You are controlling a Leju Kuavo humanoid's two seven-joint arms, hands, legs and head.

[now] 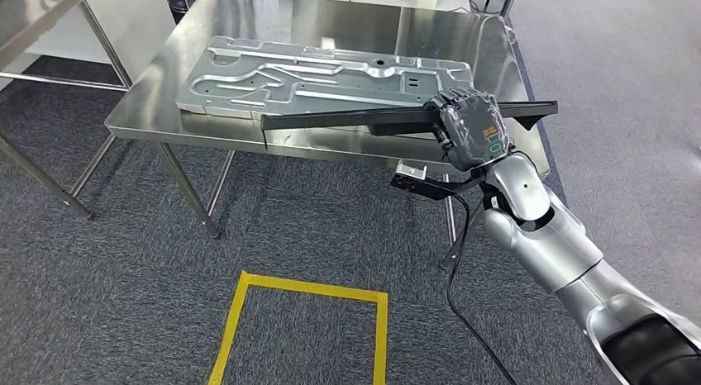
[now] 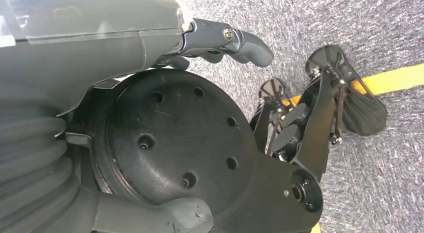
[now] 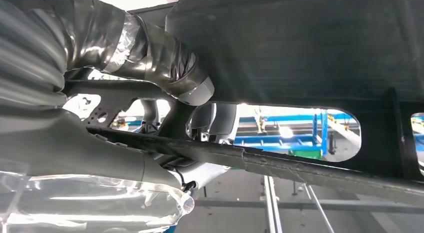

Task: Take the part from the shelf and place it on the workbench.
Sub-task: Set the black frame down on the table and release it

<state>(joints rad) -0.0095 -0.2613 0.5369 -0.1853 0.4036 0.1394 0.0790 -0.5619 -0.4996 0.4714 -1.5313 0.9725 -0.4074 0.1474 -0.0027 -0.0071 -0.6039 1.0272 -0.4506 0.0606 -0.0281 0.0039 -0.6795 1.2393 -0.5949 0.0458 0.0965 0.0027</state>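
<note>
My right hand (image 1: 469,127) grips a long flat black part (image 1: 347,117) and holds it level over the front edge of the steel workbench (image 1: 153,104). The part reaches left across the bench front and sticks out a little to the right of the hand. In the right wrist view my fingers (image 3: 165,63) wrap the dark part (image 3: 310,48) from below, its slotted underside showing. My left hand (image 2: 235,40) hangs beside my body over the carpet, fingers curled, holding nothing.
A large stamped grey metal panel (image 1: 322,78) lies on the workbench behind the held part. Another steel table (image 1: 33,13) stands at the far left. A yellow tape square (image 1: 306,290) marks the grey carpet in front of the bench.
</note>
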